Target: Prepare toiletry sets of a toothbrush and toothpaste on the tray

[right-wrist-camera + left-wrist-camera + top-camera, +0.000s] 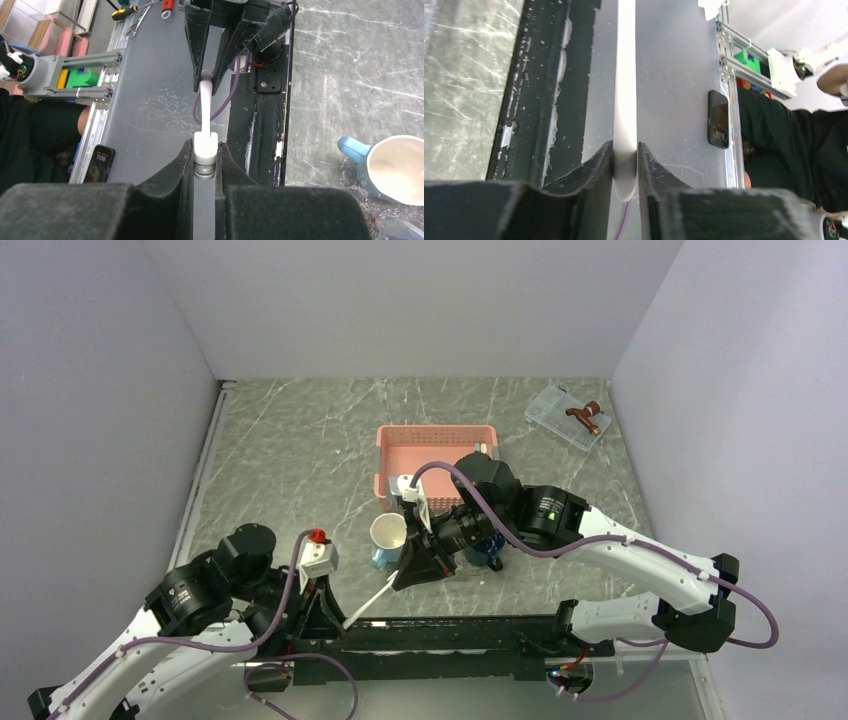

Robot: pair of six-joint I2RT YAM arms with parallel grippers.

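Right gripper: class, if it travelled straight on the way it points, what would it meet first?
Probably the left gripper, which pinches the far end of the toothbrush that the right gripper holds; depth between them is hard to judge.

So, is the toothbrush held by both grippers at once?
Yes, in the right wrist view the toothbrush spans between the right gripper and the left gripper, each shut on one end.
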